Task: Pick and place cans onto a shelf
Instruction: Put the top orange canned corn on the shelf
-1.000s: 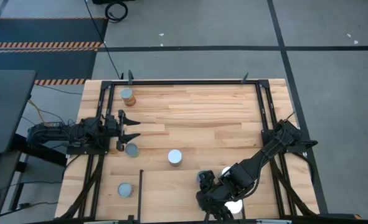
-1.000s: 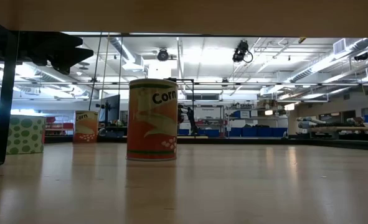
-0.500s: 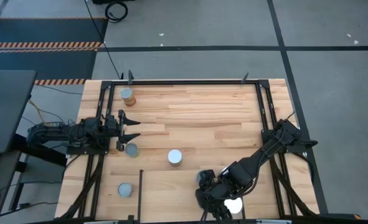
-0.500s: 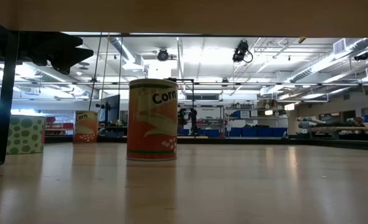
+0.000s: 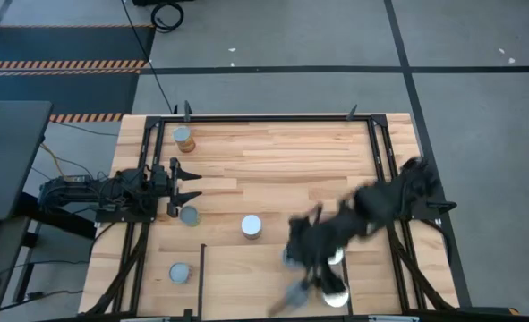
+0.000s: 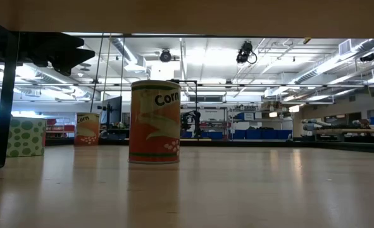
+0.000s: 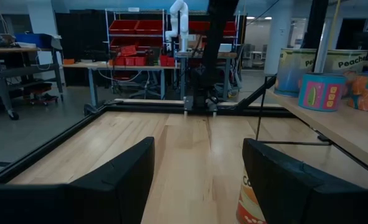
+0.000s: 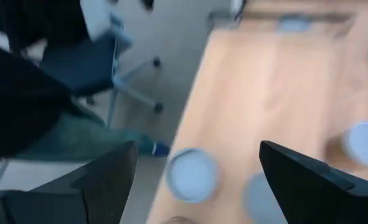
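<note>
My left gripper [image 5: 191,185] is open at the table's left and points right. A grey-topped can [image 5: 190,215] stands just near-side of its near finger; its corn label shows by that finger [image 7: 251,199]. My right gripper [image 8: 197,149] is open and empty, blurred in the high view [image 5: 298,284], above the shelf [image 5: 246,268] at the near edge. Round-topped cans [image 8: 193,174] [image 8: 264,199] stand below it, gleaming white from above [image 5: 336,295] [image 5: 336,258]. More cans stand at the far left [image 5: 183,137], the middle [image 5: 251,226] and the near left [image 5: 181,272].
Black rails [image 5: 380,179] frame the table. The shelf's underside [image 6: 187,16] spans the low view above a corn can [image 6: 155,121]. Peach cans [image 7: 320,90] stand on the shelf. A person in dark clothes [image 8: 22,106] and a blue chair [image 8: 103,62] are off the near edge.
My right arm has swung fast away from the near edge toward the table's middle and shows blurred. The white-topped cans it covered now show. The cans have stayed in place.
</note>
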`<state>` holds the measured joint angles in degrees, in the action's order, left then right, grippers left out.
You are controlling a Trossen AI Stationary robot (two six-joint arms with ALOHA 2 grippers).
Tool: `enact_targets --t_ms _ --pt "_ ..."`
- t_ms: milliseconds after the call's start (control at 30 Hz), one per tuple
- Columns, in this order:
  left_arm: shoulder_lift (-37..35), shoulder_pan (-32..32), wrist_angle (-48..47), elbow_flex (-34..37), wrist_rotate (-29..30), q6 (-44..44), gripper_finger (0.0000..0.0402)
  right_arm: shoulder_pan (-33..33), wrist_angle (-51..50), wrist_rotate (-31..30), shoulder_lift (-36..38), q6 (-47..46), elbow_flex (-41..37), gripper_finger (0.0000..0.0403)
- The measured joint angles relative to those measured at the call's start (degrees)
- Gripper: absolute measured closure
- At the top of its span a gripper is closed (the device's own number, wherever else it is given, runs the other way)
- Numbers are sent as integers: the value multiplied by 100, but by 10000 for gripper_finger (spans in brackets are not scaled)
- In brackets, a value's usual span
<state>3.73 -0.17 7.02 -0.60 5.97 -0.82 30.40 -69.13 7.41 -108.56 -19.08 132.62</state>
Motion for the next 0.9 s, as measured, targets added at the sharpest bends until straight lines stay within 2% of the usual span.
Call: enact_targets --t_ms 300,433,667,700,767,800,900 --pt "1 0 2 0 21 5 152 -1403 81 -225 1268 805 -315 58" --pt "2 1 106 0 621 -2 152 -1926 67 -321 1710 974 -312 58" --pt "2 -1 249 -1 843 -36 152 -2478 47 -810 2105 977 -312 58" --pt "0 -3 250 -1 844 -373 152 -2541 56 -1016 2126 976 -312 58" --pt "2 -30 306 0 471 -1989 152 -2644 132 -1691 2146 982 -314 58" --pt "3 -29 446 5 467 -2368 152 -2689 188 -2143 2147 978 -326 58" --pt "92 8 473 9 1098 -3186 152 -2795 478 -3500 2156 653 -503 58"
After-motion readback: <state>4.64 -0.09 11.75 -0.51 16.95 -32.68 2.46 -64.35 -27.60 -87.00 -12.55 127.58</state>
